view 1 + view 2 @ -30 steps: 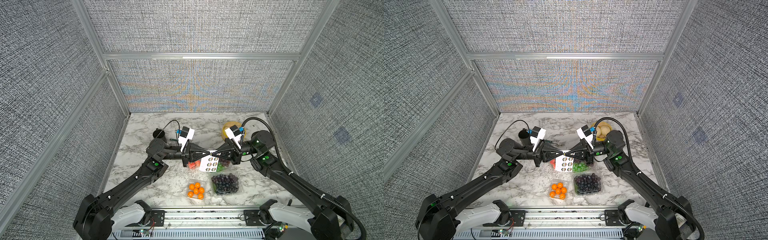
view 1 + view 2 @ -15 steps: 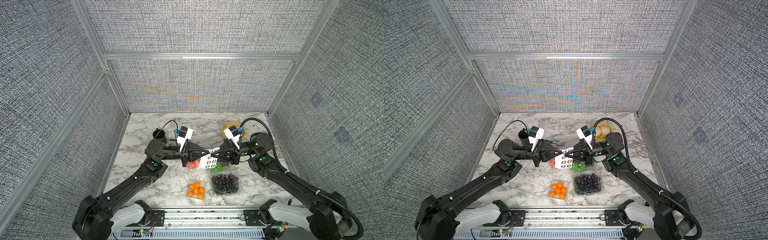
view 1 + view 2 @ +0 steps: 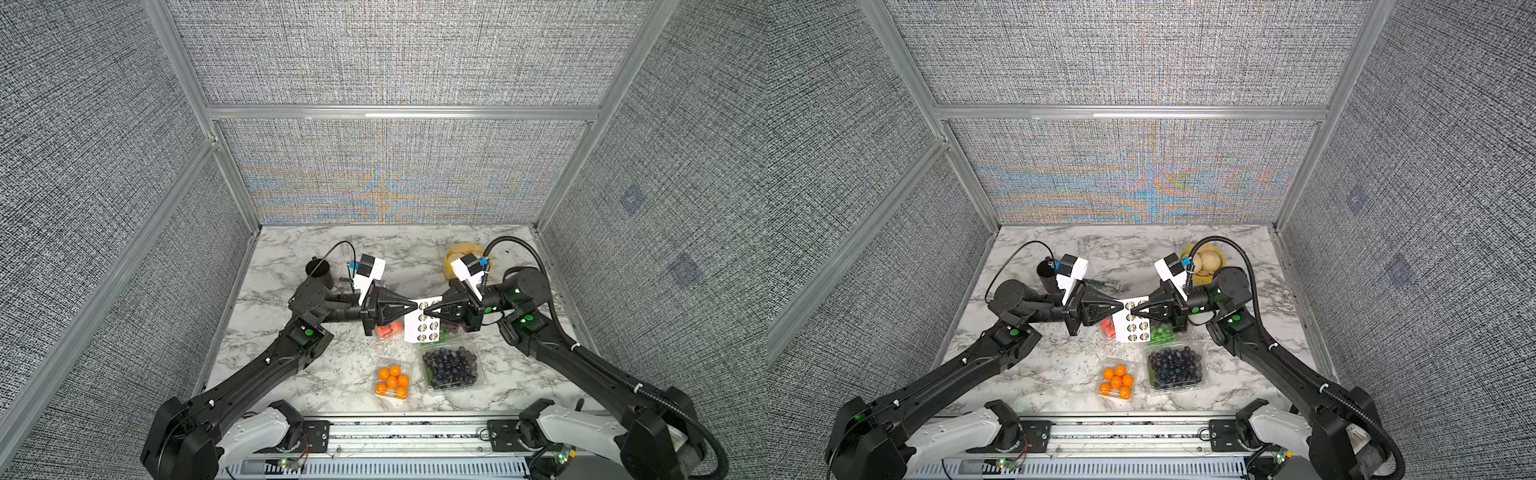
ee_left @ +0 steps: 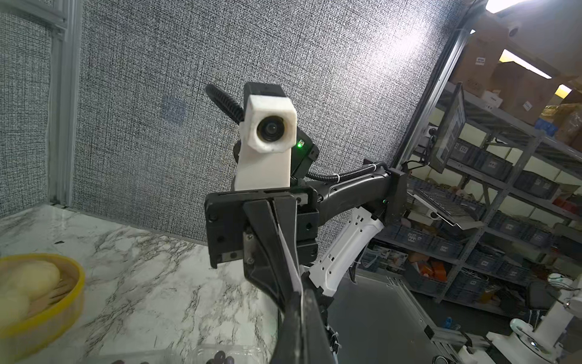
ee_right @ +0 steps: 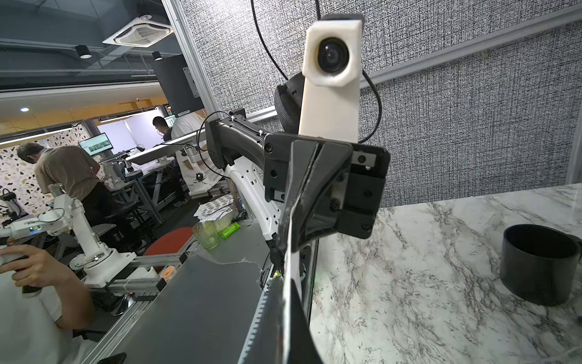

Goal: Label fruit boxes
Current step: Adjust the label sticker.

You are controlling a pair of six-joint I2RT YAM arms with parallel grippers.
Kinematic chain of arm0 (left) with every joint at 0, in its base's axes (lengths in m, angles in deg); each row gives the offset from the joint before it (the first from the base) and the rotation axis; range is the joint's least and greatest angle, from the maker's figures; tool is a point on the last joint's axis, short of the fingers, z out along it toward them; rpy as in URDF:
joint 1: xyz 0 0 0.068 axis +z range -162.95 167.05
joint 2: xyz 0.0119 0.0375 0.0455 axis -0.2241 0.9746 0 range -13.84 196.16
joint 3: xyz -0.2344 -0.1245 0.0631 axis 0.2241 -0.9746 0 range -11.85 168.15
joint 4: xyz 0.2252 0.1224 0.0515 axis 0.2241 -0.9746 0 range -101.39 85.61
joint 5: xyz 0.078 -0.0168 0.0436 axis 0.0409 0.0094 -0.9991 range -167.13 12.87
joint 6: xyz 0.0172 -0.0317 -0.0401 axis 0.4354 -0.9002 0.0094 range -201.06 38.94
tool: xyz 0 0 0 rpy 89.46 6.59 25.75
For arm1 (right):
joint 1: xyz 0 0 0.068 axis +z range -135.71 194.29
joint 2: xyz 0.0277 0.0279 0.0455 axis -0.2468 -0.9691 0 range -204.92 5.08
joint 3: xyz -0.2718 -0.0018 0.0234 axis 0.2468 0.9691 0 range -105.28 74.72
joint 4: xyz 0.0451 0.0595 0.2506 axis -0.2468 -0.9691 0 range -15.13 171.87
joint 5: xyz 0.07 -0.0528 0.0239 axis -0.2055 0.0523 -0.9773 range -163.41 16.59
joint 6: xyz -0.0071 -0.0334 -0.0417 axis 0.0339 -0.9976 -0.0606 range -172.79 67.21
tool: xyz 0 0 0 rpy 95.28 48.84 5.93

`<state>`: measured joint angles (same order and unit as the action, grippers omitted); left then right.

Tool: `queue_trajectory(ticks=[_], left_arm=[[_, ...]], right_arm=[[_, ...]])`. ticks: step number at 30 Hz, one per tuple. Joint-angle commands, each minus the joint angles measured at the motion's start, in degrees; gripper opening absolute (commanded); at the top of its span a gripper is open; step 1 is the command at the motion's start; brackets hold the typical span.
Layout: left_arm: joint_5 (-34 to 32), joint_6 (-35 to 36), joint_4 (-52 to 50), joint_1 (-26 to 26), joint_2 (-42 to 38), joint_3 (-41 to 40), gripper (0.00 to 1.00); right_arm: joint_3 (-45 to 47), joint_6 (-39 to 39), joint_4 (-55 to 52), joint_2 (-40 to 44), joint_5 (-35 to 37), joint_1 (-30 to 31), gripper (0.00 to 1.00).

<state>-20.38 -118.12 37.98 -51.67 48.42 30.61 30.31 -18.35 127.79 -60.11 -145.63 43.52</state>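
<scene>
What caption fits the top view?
Left gripper and right gripper pinch a white sticker sheet above clear plastic fruit boxes.

Strawb. box (image 3: 385, 331) partly hidden under left gripper, green-grape box (image 3: 1160, 333) partly under sticker sheet, its pics too small

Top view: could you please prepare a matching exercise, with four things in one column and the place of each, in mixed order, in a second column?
Things
1. sticker sheet
2. black cup
3. yellow steamer
4. box of orange balls

Places
A. at the front of the table, beside the box of dark grapes
B. far side, partly hidden by the right wrist camera
C. in the air, pinched between the left fingers and the right fingers
D. far side, by the left arm

Pairs: 1-C, 2-D, 3-B, 4-A
</scene>
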Motion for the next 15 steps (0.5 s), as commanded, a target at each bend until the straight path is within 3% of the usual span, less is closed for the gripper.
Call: queue_trajectory(ticks=[1,9,15], left_arm=[[0.73,0.27,3.46,0.23,0.02,0.34,0.00],[0.64,0.06,3.75,0.22,0.20,0.25,0.00],[0.73,0.45,3.14,0.26,0.16,0.35,0.00]], right_arm=[[0.12,-1.40,-0.10,0.38,-0.56,-0.31,0.03],[-0.38,-0.68,0.19,0.11,-0.96,-0.49,0.20],[-0.71,0.28,1.79,-0.02,-0.40,-0.55,0.16]])
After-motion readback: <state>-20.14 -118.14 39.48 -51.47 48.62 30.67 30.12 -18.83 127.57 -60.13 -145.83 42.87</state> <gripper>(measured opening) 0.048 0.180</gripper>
